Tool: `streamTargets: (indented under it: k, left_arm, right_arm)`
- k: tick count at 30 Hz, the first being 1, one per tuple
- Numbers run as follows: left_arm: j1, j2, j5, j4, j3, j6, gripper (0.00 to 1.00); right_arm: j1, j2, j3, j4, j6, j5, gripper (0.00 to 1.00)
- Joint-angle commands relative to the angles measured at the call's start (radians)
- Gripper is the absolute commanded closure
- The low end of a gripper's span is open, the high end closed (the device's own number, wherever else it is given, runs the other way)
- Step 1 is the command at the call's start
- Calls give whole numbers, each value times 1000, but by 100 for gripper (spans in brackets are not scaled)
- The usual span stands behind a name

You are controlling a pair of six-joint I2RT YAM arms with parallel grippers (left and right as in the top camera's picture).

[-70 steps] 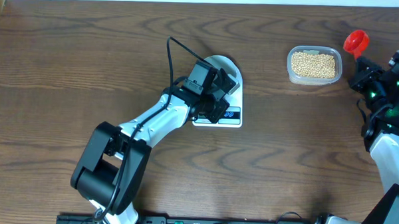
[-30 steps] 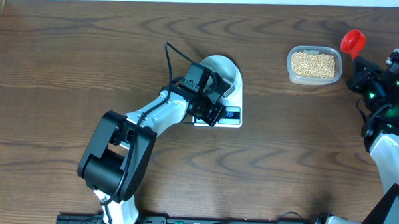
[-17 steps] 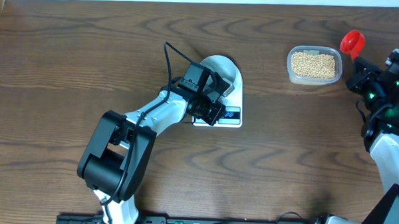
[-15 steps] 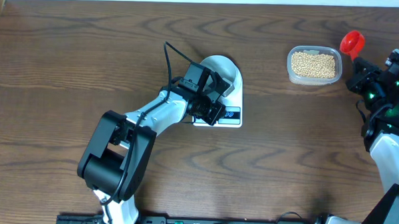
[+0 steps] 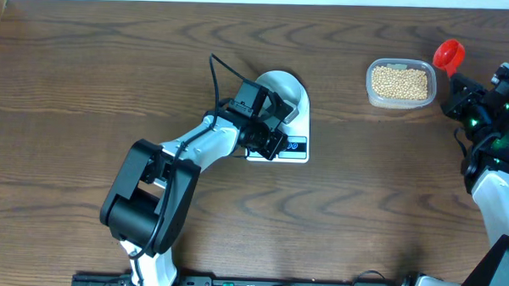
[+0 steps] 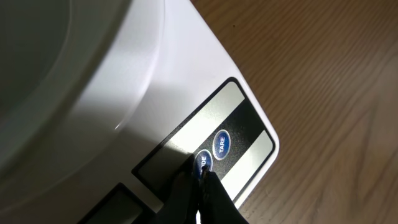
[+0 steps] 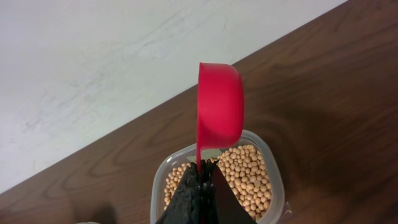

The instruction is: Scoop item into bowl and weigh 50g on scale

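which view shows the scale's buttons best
The left wrist view: both round blue buttons on the scale show large, TARE is readable, and the left gripper touches the other one. Overhead shows only a tiny blue speck. The right wrist view shows the red scoop and beans, no scale.

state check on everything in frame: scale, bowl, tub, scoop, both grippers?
scale: under the bowl, display unreadable.
bowl: on scale, looks empty where it shows.
tub: open, holds beans.
scoop: raised beside tub, looks empty from overhead.
left gripper: shut, tips at the button beside TARE.
right gripper: shut on scoop handle.
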Motion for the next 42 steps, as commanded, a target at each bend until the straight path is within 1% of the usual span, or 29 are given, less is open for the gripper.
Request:
streamTargets:
  k: [1, 4, 7, 21, 24, 29, 34, 39, 42]
  left_arm:
    - [22, 43, 32, -1, 9, -10, 93]
    - [33, 55, 57, 0, 9, -9, 93]
    - [34, 62, 51, 0, 9, -4, 93]
    - [34, 60, -34, 14, 9, -3, 93]
    - [34, 60, -89, 47, 9, -42, 93]
    - [34, 50, -87, 44, 11, -43, 93]
    - [34, -31, -83, -19, 11, -43, 93]
    - [32, -191, -33, -129, 11, -43, 93]
    - [32, -269, -31, -154, 11, -44, 93]
  right_arm:
    - [0, -10, 16, -2, -14, -13, 99]
    - [0, -10, 16, -2, -14, -17, 99]
    - [0, -10, 16, -2, -14, -17, 99]
    - [0, -10, 16, -9, -15, -16, 99]
    - [0, -10, 16, -9, -15, -16, 99]
    - [0, -10, 16, -9, -26, -16, 99]
    - [0, -10, 16, -8, -25, -16, 99]
    - [0, -10, 16, -8, -25, -16, 99]
    - [0, -10, 16, -7, -25, -16, 99]
